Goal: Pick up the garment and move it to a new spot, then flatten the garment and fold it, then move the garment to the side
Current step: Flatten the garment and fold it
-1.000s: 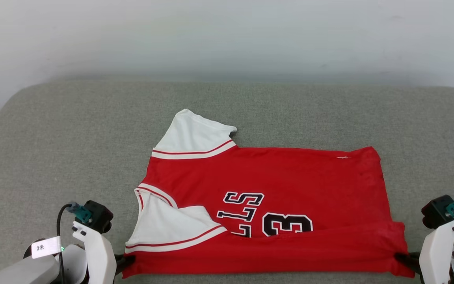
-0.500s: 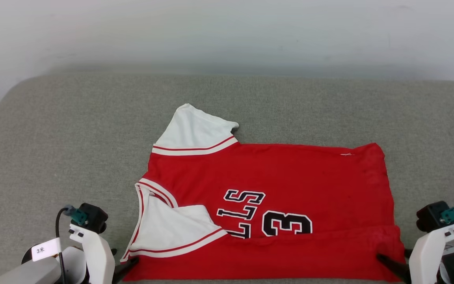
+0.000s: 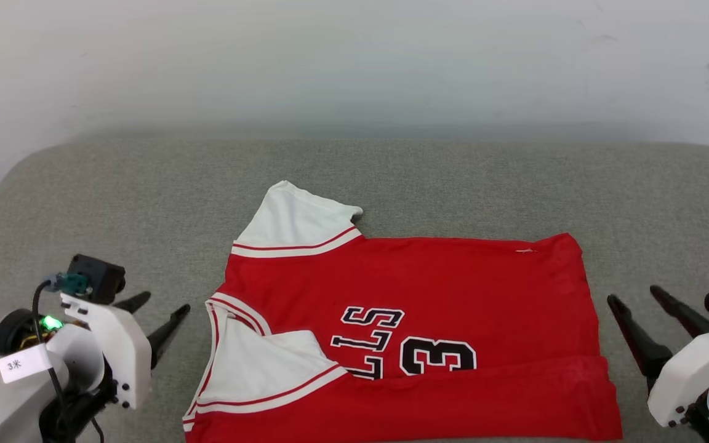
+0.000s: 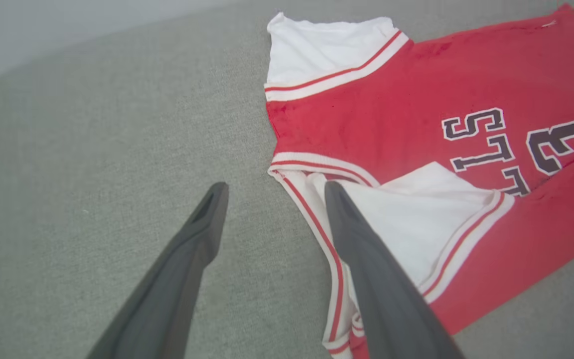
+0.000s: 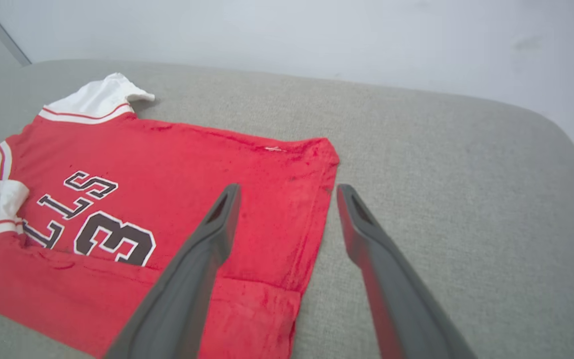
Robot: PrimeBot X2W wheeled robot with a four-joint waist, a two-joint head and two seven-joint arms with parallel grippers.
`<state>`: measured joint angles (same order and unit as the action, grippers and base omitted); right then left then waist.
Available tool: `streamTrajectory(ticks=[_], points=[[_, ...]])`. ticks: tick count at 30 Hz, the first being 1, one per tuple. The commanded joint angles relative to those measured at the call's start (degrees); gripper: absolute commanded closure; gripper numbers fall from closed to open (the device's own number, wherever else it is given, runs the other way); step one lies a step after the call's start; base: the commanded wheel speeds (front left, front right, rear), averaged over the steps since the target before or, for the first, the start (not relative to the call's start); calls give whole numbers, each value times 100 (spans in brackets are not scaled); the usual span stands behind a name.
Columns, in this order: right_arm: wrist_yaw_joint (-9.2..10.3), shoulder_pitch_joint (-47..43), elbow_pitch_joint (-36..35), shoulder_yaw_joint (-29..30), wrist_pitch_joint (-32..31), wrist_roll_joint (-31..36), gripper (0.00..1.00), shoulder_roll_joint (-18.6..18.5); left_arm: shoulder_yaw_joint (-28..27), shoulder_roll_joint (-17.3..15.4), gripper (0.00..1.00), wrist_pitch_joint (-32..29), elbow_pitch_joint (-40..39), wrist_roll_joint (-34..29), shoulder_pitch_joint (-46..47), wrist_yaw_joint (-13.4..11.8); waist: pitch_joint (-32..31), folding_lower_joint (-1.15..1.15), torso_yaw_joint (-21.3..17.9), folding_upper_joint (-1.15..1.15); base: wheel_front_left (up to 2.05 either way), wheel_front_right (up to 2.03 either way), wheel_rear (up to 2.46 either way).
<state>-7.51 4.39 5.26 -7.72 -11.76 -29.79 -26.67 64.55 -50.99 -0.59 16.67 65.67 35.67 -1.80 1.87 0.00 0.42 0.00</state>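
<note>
Garment (image 3: 428,289): a red jersey T-shirt is laid out chest-up toward the near edge of the surface (image 3: 114,203), roughly midway between its left and right edges.
Orientation: the collar (image 3: 214,320) is turned toward the left edge and the hem (image 3: 585,295) toward the right edge.
Fold: the near long side is turned over onto the chest as a red band (image 3: 484,400) running from sleeve to hem.
Sleeves: the near sleeve (image 3: 268,363), white with red-and-white trim, is folded inward on the chest. The far sleeve (image 3: 293,221) is left sticking out toward the far edge.
Print: black white-edged letters (image 3: 370,332) and a "3" (image 3: 437,358) are seen, their lower parts covered by the band.
Left gripper (image 3: 165,303): jaws are spread wide and nothing is held. It is placed just beside the collar end. In the left wrist view one of its fingers (image 4: 366,259) is seen across the striped trim, though contact cannot be told.
Right gripper (image 3: 634,294): jaws are spread wide and are empty. It is placed just beside the hem end, apart from the cloth in the head view.
Surface: grey woven fabric with rounded far corners.
Wall (image 3: 354,61): plain and pale, seen behind the far edge.
</note>
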Motion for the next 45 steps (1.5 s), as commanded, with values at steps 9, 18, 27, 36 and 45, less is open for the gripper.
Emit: streamTrajectory(ticks=[9,18,27,36,45], points=[[4,-57,-649,667,1063,1076,0,868,-336,290,0,149,386,-307,1017,-21,455,0,-377,0,0,0,0],[4,93,-1173,760,1447,1558,0,1513,-379,528,0,-1058,1110,-244,2426,529,1330,0,-834,0,0,0,0],[4,327,-1408,679,1508,1698,0,1697,-271,564,0,-2762,1664,23,3499,783,2068,0,-1140,0,0,0,0],[4,556,-1455,619,1553,1756,0,1760,-152,559,0,-3750,1932,48,4210,862,2716,0,-1317,0,0,0,0],[4,693,-1382,612,1586,1718,0,1797,90,673,0,-3931,2165,-188,4386,889,3051,0,-1380,0,0,0,0]])
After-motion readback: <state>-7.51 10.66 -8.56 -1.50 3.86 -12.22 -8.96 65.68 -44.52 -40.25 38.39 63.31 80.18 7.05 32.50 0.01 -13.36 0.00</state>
